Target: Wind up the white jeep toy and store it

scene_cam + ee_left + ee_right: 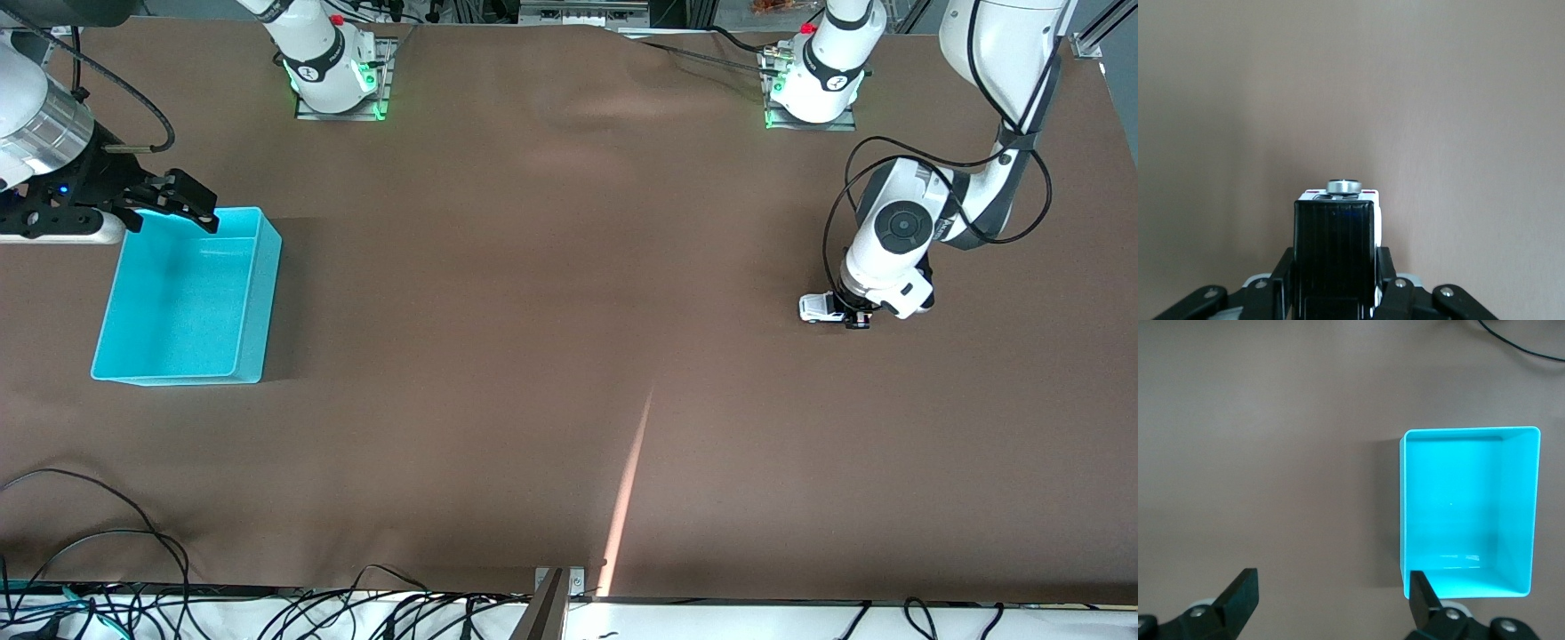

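While right gripper (178,203) waits — left gripper (852,313) on white jeep toy (820,308)

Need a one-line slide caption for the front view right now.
Left gripper shut on the white jeep toy on the table; right gripper, open, waits over the empty turquoise bin.

We see only the rear end of the white jeep toy (820,308) poking out from under the left gripper (855,317), its front covered by the fingers (1335,257) clamped on it; its wheels are too small to make out. In the left wrist view the picture's edge cuts the toy off. The right gripper (182,206) covers one corner of the turquoise bin (251,356).
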`<state>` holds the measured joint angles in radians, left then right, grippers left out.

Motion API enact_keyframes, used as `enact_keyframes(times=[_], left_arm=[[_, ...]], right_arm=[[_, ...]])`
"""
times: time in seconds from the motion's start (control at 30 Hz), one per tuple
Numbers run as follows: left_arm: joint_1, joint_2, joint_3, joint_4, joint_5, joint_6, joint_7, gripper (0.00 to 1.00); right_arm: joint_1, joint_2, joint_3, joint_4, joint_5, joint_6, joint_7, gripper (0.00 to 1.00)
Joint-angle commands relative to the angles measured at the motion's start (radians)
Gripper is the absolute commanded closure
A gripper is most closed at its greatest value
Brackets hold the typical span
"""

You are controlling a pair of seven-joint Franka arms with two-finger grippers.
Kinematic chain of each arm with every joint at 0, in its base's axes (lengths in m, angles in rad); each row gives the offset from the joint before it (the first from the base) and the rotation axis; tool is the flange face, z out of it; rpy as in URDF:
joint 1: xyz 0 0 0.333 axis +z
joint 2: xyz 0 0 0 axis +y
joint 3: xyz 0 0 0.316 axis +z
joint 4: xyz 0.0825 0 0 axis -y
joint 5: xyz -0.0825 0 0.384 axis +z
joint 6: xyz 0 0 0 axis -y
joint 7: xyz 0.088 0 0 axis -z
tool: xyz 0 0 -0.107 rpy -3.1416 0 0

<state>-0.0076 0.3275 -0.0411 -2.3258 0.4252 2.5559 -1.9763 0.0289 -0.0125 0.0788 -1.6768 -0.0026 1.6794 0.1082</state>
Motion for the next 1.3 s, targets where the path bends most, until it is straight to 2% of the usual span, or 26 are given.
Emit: enact_keyframes(times=[0.0, 0.6, 0.87, 1.03, 1.13, 1.17, 1.2, 1.23, 1.27], left_arm=[[0.057, 0.099, 0.0, 0.034, 0.09, 0.063, -0.016, 0.8], [0.162, 0.145, 0.001, 0.062, 0.22, 0.069, -0.016, 0.79], [0.192, 0.147, 0.0, 0.072, 0.257, 0.069, -0.016, 0.75], [0.193, 0.145, 0.0, 0.079, 0.257, 0.069, -0.016, 0.6], [0.193, 0.145, 0.0, 0.079, 0.257, 0.069, -0.016, 0.57], [0.193, 0.143, 0.0, 0.08, 0.257, 0.069, -0.018, 0.54], [0.195, 0.145, 0.0, 0.086, 0.256, 0.069, -0.016, 0.48], [0.195, 0.145, 0.0, 0.089, 0.256, 0.069, -0.016, 0.37], [0.196, 0.143, 0.0, 0.092, 0.257, 0.069, -0.016, 0.17]], right_arm=[[0.0, 0.009, 0.001, 0.025, 0.01, -0.01, 0.001, 0.0], [0.0, 0.009, 0.001, 0.025, 0.01, -0.01, -0.001, 0.0], [0.0, 0.009, 0.001, 0.025, 0.01, -0.009, -0.004, 0.0], [0.0, 0.009, 0.001, 0.025, 0.01, -0.009, -0.004, 0.0], [0.0, 0.009, 0.001, 0.025, 0.009, -0.009, -0.004, 0.0], [0.0, 0.009, 0.001, 0.025, 0.01, -0.009, -0.004, 0.0], [0.0, 0.009, 0.001, 0.025, 0.01, -0.009, -0.004, 0.0], [0.0, 0.009, 0.001, 0.025, 0.01, -0.009, -0.004, 0.0], [0.0, 0.009, 0.001, 0.025, 0.01, -0.009, -0.004, 0.0]])
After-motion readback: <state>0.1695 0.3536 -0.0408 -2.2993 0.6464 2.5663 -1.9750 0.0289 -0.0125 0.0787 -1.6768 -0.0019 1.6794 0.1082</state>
